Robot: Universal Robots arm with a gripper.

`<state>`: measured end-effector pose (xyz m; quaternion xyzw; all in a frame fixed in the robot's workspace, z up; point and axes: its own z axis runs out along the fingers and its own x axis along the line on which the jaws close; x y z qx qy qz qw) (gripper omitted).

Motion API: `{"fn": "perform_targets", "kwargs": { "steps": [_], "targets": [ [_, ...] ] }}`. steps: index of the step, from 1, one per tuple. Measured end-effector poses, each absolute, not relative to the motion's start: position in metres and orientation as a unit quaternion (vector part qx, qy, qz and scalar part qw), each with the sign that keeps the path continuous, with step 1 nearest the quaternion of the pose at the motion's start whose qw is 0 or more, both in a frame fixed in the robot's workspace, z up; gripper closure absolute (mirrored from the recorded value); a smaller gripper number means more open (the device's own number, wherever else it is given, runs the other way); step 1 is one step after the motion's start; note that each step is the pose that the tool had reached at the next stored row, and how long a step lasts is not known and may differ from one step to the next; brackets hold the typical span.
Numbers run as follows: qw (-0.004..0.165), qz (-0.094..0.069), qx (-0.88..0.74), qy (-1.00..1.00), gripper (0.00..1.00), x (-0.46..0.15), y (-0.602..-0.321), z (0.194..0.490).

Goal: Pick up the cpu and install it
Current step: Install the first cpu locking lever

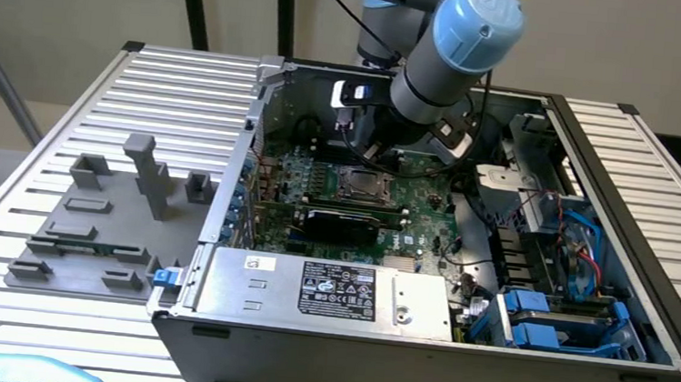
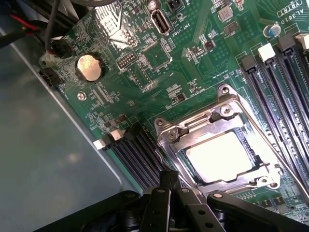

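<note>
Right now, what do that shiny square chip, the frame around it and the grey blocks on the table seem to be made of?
The cpu looks like bright bare metal on top: it glares white.
The socket frame looks like stamped steel, silvery with reflections.
The fixture blocks look like matte grey plastic, dull and uniform, though painted metal is possible.

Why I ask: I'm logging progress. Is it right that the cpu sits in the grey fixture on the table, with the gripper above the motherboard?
Not quite. The wrist view shows the cpu lying in the motherboard's socket, not the fixture. The gripper is indeed above the motherboard.
</note>
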<state>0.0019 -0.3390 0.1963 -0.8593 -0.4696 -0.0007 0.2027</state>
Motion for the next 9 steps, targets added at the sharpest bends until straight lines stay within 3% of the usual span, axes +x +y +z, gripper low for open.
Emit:
{"fn": "perform_targets", "kwargs": {
  "steps": [9],
  "targets": [
    [0.203,0.001,-0.856,-0.476,0.89,0.0043,-0.3394,0.1932]
  ]
}}
